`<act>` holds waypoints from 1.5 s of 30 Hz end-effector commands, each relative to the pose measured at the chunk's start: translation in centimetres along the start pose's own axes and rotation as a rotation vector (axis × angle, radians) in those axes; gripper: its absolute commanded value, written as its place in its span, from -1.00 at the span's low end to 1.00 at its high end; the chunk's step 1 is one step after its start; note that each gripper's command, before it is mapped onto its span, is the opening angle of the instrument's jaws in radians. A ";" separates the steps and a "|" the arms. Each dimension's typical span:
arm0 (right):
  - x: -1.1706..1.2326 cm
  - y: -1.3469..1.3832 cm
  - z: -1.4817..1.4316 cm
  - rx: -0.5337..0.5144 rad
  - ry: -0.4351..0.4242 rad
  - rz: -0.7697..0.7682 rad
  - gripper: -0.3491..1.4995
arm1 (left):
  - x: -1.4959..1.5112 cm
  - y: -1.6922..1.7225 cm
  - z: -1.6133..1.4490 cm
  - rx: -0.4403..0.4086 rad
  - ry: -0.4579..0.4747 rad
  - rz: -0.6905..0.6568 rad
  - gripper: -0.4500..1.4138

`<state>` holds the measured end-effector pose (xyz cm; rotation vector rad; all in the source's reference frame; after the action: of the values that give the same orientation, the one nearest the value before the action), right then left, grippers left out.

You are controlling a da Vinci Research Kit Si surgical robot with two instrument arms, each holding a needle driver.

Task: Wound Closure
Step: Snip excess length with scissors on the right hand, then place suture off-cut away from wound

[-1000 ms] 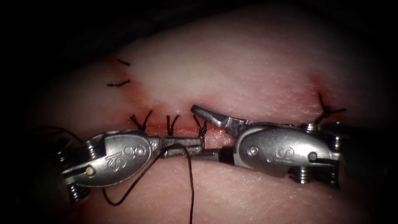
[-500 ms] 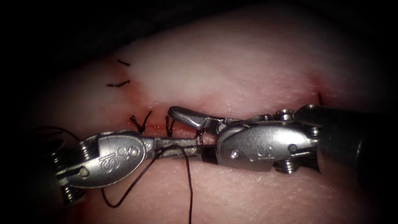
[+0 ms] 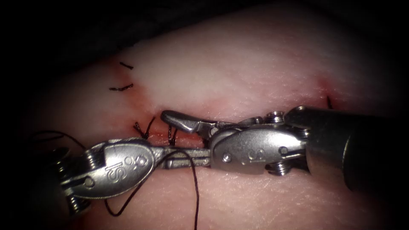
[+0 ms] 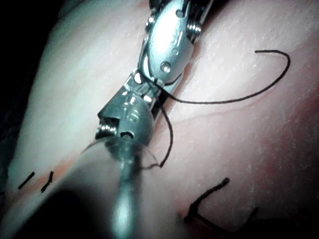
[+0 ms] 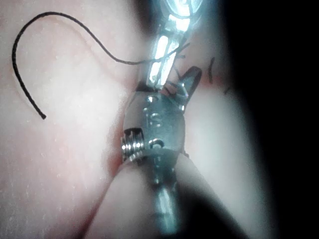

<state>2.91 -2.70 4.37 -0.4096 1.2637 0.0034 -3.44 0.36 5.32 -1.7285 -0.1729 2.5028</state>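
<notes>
The left tool [image 3: 194, 156] lies flat across the tissue [image 3: 255, 68], pointing toward 3 o'clock, jaws closed on the thread [image 3: 197, 191]. From that grip the thread hangs toward 6 o'clock and loops back under the tool body. The right tool [image 3: 183, 127] enters from 3 o'clock with its jaws parted wide: the upper jaw rests over the cut [image 3: 159, 131], the lower is hidden behind the left tool's tip; it holds nothing visible. Tied stitches [image 3: 144, 127] stand along the cut. Two cut ends of thread [image 3: 121, 88] lie at 10 o'clock. The needle cannot be located.
</notes>
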 end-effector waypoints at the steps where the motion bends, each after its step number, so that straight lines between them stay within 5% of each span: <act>1: 0.06 0.05 0.15 0.000 0.011 -0.002 0.71 | 0.00 -0.11 0.06 0.002 0.003 0.005 -1.00; 8: 0.08 0.02 0.15 0.002 0.022 -0.003 0.65 | 0.01 -0.12 0.06 -0.006 0.013 0.009 -1.00; 10: 0.08 0.01 0.15 0.002 0.023 -0.004 0.49 | 0.01 -0.11 0.06 -0.007 0.014 0.009 -1.00; 11: 0.08 0.01 0.15 0.004 0.026 -0.005 0.16 | 0.01 -0.10 0.06 -0.007 0.014 0.010 -1.00; 13: 0.08 -0.01 0.13 0.047 0.027 -0.008 -1.00 | 0.02 -0.09 0.06 -0.007 0.014 0.011 -1.00; 16: 0.08 -0.02 0.17 0.098 0.018 0.030 -1.00 | 0.04 -0.06 0.07 -0.008 0.015 0.012 -1.00; 25: 0.13 -0.01 0.14 0.030 0.021 0.051 -1.00 | 0.04 -0.03 0.03 -0.014 0.019 0.016 -1.00; 26: 0.11 0.02 0.10 0.009 0.025 0.073 -0.31 | 0.05 -0.01 0.01 -0.016 0.020 0.017 -1.00; 28: 0.08 0.06 0.03 -0.017 0.042 0.096 0.18 | 0.07 0.04 -0.06 -0.022 0.022 0.020 -1.00; 31: 0.01 0.11 -0.19 -0.058 0.041 0.115 0.26 | 0.13 0.06 -0.20 -0.025 0.017 0.016 -1.00; 35: -0.07 0.19 -0.53 -0.079 -0.012 0.122 0.60 | 0.17 -0.04 -0.39 -0.002 0.008 -0.004 -1.00; 45: -0.18 0.44 -1.28 -0.146 -0.060 0.144 0.64 | -0.05 -0.67 -0.66 0.069 -0.043 -0.045 -1.00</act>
<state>1.49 -2.72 4.07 -0.4389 1.2300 0.2334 -2.74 0.98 5.26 -1.6147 -0.1249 2.4903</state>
